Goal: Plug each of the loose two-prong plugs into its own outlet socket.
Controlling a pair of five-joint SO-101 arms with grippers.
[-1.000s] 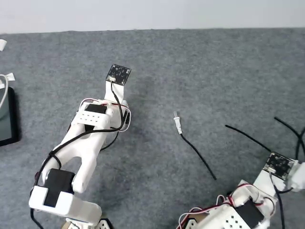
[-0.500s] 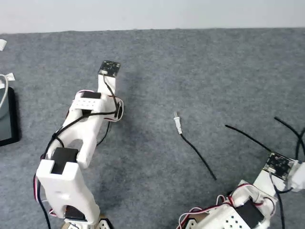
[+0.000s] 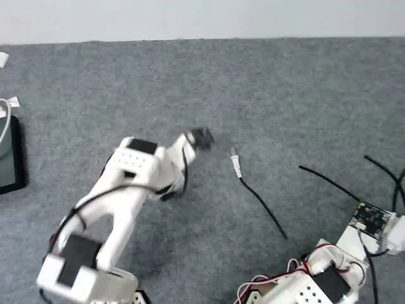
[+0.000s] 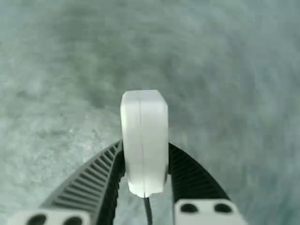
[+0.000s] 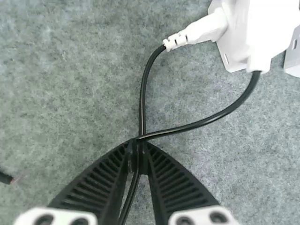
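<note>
Near the middle of the grey fuzzy table top (image 3: pixel 297 88): a small white two-prong plug (image 3: pixel 235 164), lying loose, with a thin black cord (image 3: pixel 262 206) trailing back toward the arms' side. Close by, but apart from it, the tip of the big white left arm (image 3: pixel 133 183).

At that arm's end, left gripper (image 4: pixel 144 152) squeezed onto a white rounded plastic piece (image 4: pixel 144 122), one black ribbed finger (image 4: pixel 101 183) on each side, a thin black wire (image 4: pixel 148 213) coming out between them.

Over at the right arm (image 3: pixel 316 285), right gripper (image 5: pixel 138 146) pinched fully shut on a black cord (image 5: pixel 143 98). Runs to a second white plug (image 5: pixel 199 29), pushed into a white outlet block (image 5: pixel 262 28). Meets the other black cord (image 5: pixel 220 110) right at the fingertips.
</note>
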